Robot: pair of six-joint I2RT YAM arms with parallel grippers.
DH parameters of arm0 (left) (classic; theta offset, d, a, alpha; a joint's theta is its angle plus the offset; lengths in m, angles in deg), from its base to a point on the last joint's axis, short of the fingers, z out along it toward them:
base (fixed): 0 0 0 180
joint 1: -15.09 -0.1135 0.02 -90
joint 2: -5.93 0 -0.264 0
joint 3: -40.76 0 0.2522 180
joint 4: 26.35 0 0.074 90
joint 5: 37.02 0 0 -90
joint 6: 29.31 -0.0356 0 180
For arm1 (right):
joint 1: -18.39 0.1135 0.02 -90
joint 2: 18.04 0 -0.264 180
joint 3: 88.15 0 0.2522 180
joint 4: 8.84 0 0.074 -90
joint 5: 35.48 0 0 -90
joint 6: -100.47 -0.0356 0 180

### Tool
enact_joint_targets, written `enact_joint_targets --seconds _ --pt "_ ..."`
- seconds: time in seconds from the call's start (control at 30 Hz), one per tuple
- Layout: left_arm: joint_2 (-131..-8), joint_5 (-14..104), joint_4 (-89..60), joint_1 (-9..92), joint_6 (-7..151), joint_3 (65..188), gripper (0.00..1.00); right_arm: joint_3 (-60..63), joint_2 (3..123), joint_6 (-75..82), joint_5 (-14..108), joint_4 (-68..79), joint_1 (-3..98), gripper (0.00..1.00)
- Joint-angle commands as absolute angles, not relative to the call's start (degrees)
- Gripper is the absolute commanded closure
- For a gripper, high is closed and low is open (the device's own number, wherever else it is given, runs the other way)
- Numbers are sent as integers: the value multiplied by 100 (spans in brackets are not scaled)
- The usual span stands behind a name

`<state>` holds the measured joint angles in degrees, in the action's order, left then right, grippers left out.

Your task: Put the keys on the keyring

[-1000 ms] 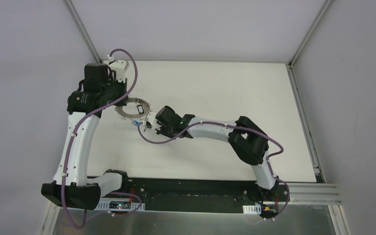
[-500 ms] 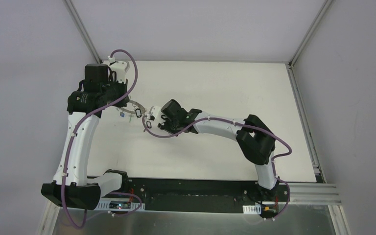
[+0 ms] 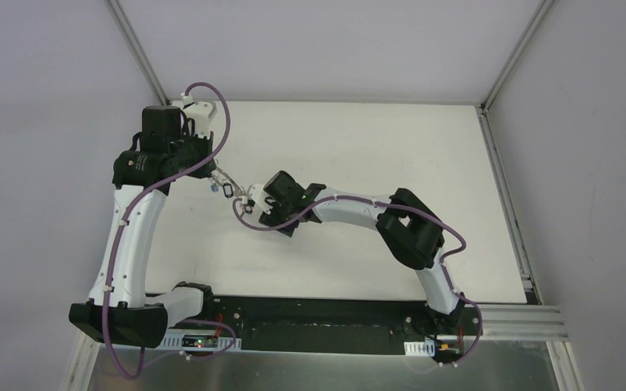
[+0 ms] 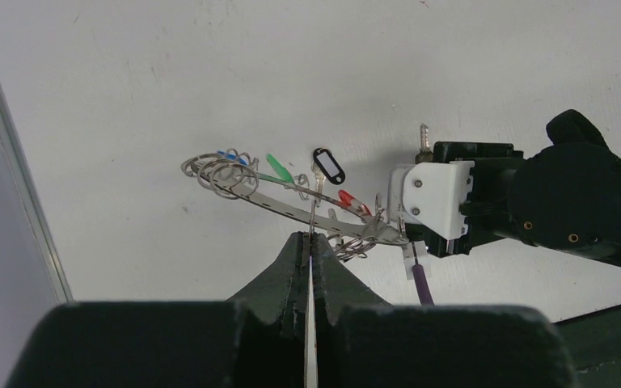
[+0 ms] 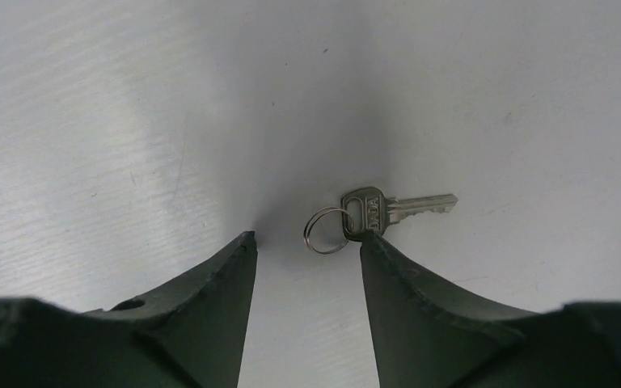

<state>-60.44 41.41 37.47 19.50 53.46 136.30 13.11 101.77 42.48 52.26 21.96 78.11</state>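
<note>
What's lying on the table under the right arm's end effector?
A silver key with a small ring, lying flat on the white table. One fingertip covers the key head's lower edge.

Seen from above, the keys (image 3: 226, 189) on the keyring (image 3: 231, 179) are too small to tell apart.

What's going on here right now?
The left claw is shut on the keyring, pinching its wire. The right claw is open, poised over a loose silver key with a small split ring, which lies on the table. That key is not yet on the keyring.
</note>
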Motion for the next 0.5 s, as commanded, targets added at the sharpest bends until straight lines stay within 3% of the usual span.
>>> enact_joint_targets --seconds 0.0,0.47 --pt "-6003 4041 3682 1898 5238 13832 100 1649 10299 4264 5204 2309 7775 48" --pt "-5990 4031 3662 1899 5217 13779 100 1693 10419 4246 5113 2397 7667 66"
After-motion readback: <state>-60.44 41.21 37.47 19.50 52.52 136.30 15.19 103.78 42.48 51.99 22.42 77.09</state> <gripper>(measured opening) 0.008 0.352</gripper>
